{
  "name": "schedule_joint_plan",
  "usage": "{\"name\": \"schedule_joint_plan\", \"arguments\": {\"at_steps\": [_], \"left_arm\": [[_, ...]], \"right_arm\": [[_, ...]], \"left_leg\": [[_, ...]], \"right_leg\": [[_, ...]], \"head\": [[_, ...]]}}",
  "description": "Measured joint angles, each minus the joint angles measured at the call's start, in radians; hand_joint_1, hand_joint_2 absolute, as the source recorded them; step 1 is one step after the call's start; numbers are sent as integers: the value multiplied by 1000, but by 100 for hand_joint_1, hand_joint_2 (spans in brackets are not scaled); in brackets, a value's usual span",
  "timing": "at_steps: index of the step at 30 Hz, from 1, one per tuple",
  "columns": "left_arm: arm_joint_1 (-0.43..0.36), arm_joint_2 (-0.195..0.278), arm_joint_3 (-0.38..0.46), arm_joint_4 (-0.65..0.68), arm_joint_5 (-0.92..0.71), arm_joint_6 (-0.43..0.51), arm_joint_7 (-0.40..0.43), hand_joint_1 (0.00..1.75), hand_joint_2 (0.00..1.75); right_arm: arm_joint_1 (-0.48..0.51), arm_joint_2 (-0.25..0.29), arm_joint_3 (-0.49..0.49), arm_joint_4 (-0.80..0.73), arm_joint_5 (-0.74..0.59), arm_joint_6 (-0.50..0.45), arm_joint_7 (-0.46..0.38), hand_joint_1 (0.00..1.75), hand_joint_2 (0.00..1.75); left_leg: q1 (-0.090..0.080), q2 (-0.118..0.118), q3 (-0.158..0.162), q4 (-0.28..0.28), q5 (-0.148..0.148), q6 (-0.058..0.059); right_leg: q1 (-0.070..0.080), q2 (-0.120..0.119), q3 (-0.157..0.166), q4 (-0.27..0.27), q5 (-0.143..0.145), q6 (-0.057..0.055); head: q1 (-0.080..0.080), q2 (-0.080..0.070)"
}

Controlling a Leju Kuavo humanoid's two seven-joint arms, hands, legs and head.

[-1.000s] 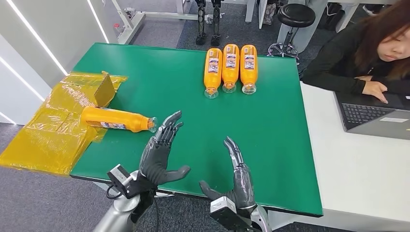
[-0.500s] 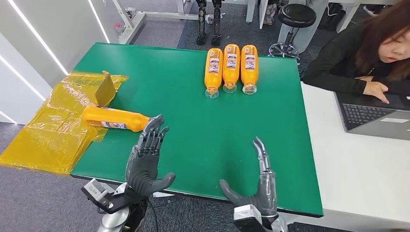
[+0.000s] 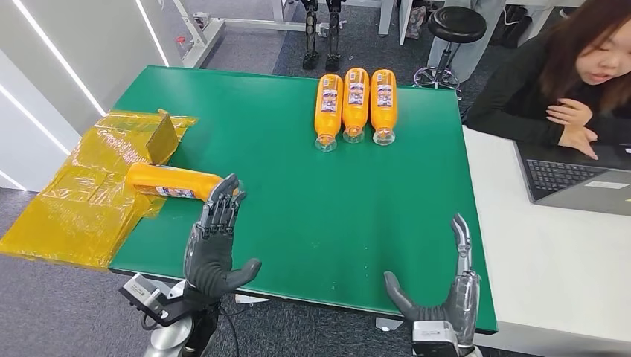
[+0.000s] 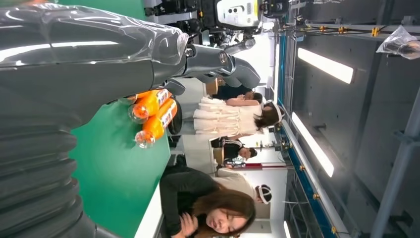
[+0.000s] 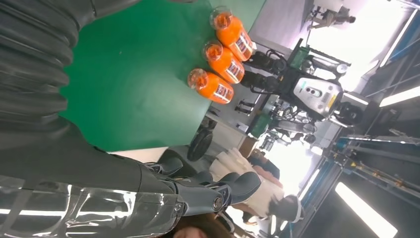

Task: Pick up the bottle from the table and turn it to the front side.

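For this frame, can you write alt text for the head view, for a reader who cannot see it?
The robot's open left hand hovers well above the table, partly hiding the cap end of an orange plastic bottle lying on its side at the green table's left edge, partly on yellow plastic wrap. Its right hand hovers open; three matching bottles lie at the far edge.

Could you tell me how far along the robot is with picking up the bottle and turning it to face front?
Done, apparently: three bottles lie in a neat row at the far edge of the green table. In hand: the left hand is open, its fingertips well above the table, not at the lone bottle lying on its side by the yellow wrapping; nothing is gripped. Left: grasp, lift and turn it. The right hand is open at the near table edge.
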Motion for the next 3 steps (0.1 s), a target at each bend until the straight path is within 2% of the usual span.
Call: {"name": "schedule_joint_plan", "arguments": {"at_steps": [3], "left_arm": [[-1, 0, 6, 0, -3, 11, 0, 0, 175]], "right_arm": [[-3, 0, -10, 1, -4, 5, -1, 0, 175]], "left_leg": [[0, 0, 0, 0, 0, 0]], "right_leg": [[0, 0, 0, 0, 0, 0]], "head": [[0, 0]]}}
